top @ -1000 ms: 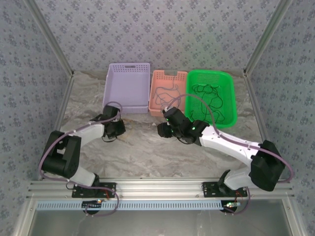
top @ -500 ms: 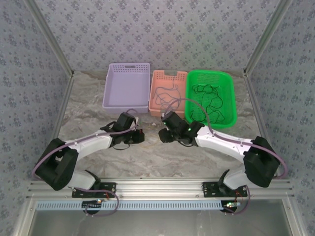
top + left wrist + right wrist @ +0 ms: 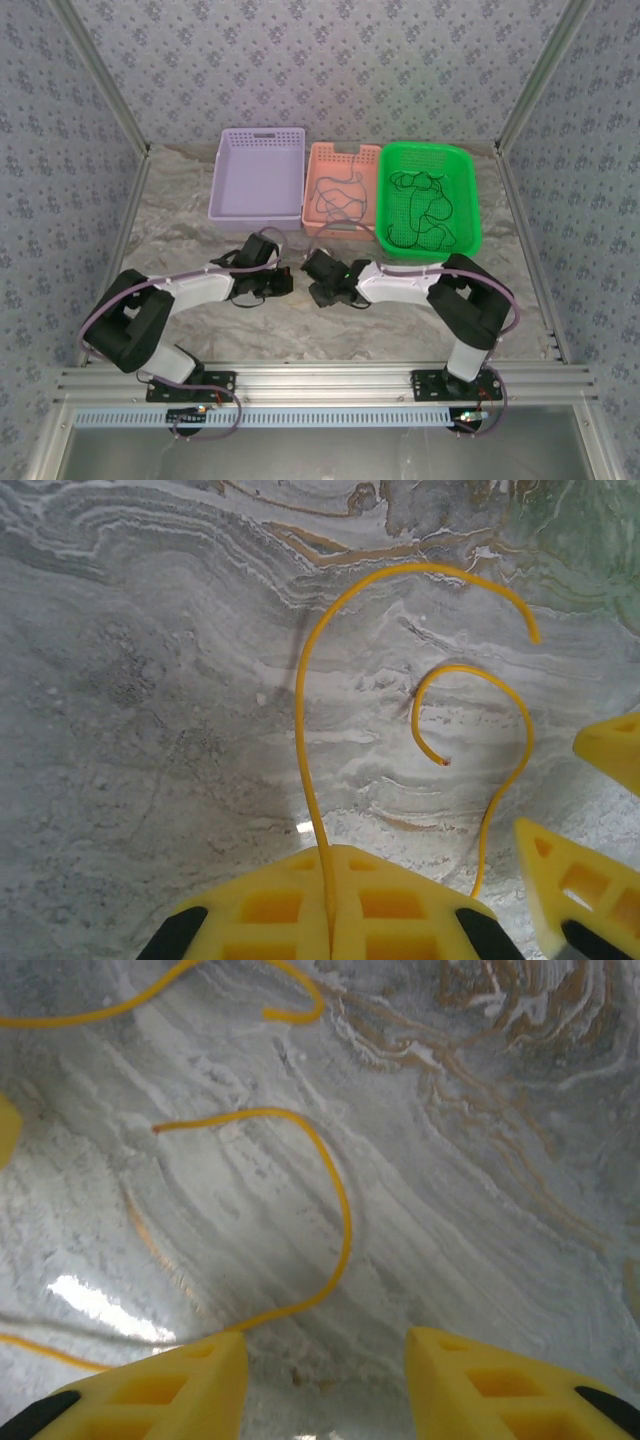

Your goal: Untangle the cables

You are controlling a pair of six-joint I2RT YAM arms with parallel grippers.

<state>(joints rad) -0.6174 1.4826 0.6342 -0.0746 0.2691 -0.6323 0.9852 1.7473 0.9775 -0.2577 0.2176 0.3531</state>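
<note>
In the left wrist view, my left gripper is shut on a thin yellow cable that rises from between the pads and arcs right over the marble. A second yellow cable curls beside it. The right gripper's yellow fingers show at the lower right. In the right wrist view, my right gripper stands open just above the table; a yellow cable loops down to its left finger, and the gap holds bare marble. From above, left gripper and right gripper nearly meet at mid-table.
Three baskets line the back: purple, orange holding thin grey-blue cables, and green holding black cables. Patterned walls and metal posts enclose the marble table.
The left gripper has moved right toward the middle. The right arm has folded in, bringing its gripper left and nearer, close to the left gripper.
</note>
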